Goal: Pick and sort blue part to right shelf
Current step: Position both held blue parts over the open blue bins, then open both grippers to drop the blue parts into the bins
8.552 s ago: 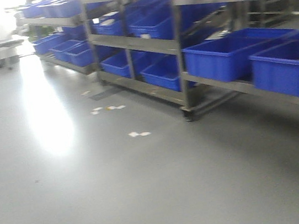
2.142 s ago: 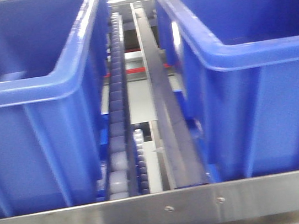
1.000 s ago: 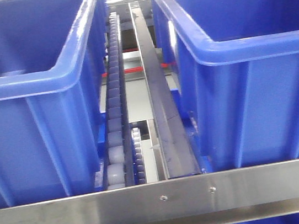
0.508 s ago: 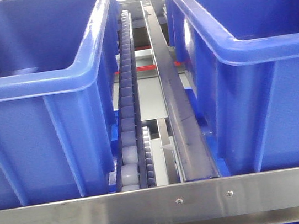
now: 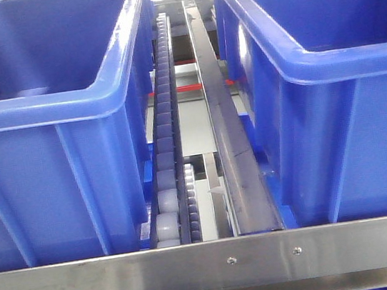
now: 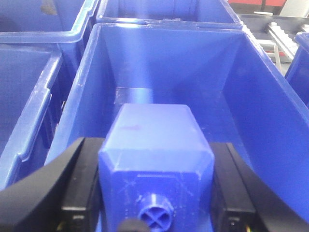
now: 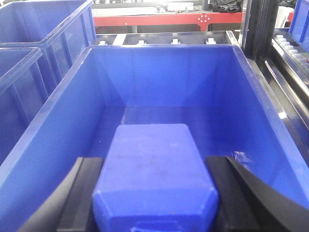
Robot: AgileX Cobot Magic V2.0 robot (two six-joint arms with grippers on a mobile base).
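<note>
- We hold the blue part (image 7: pixel 153 166) clamped between the jaws of the right gripper (image 7: pixel 154 198), above the open mouth of a blue bin (image 7: pixel 58 130); its cap is hidden from us.
- Held this high and central, it should drop clear of the bin's walls.
- Our left gripper (image 6: pixel 154 203) is closed on a knobbed blue block (image 6: pixel 154 140), over another bin (image 6: pixel 263 111). We judge this is the look-alike, so it should stay held.
- The right shelf (image 5: pixel 126 278) is close in front of us, with its roller track (image 5: pixel 167 134) running away between two bins, so reaching in needs little stretch.
</note>
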